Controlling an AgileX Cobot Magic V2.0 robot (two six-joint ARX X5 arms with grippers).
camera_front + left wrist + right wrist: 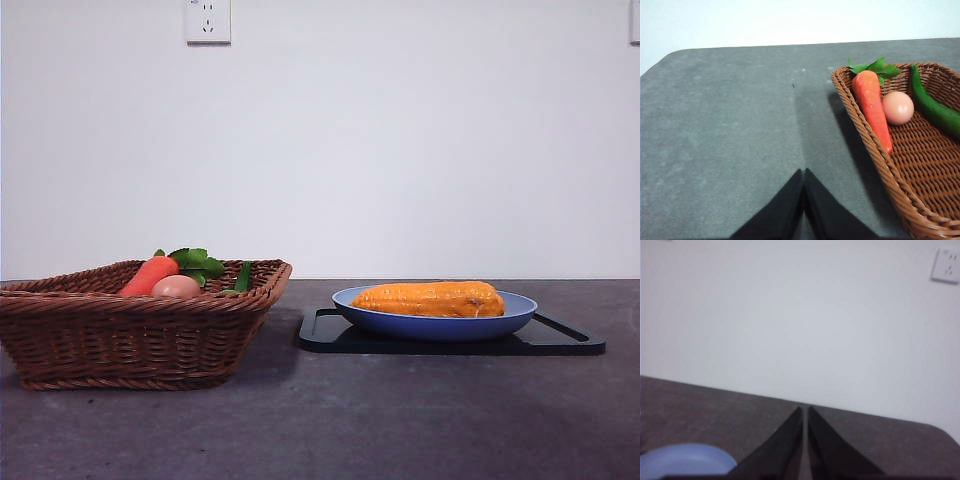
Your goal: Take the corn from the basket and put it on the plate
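Front view: the corn (pixel 428 299) lies lengthwise on the plate (pixel 440 325), which sits on a black tray (pixel 560 340) on the desk (pixel 320 420). The basket (pixel 130 340) stands apart from the tray, to its side, and holds a carrot (pixel 148 275) with green leaves, an egg (pixel 176 286) just beside it, and a green vegetable (pixel 243 277) whose tip alone rises above the rim. A wall socket (pixel 207 20) is mounted high on the wall. Neither arm appears in this view.

Left wrist view: the left gripper (pixel 803 172) hangs over bare desk beside the basket (pixel 875 150), fingers closed together and holding nothing. Only here is the basket's interior visible: the carrot (pixel 872 107) lies along the near wall, the egg (pixel 898 107) touches it, and the green vegetable (pixel 935 107) lies beyond the egg. The corn and plate are out of frame.

Right wrist view: the right gripper (pixel 804 412) points toward the wall, fingers closed and empty. An edge of the plate (pixel 685 460) shows at one corner, blurred; the corn is not visible.
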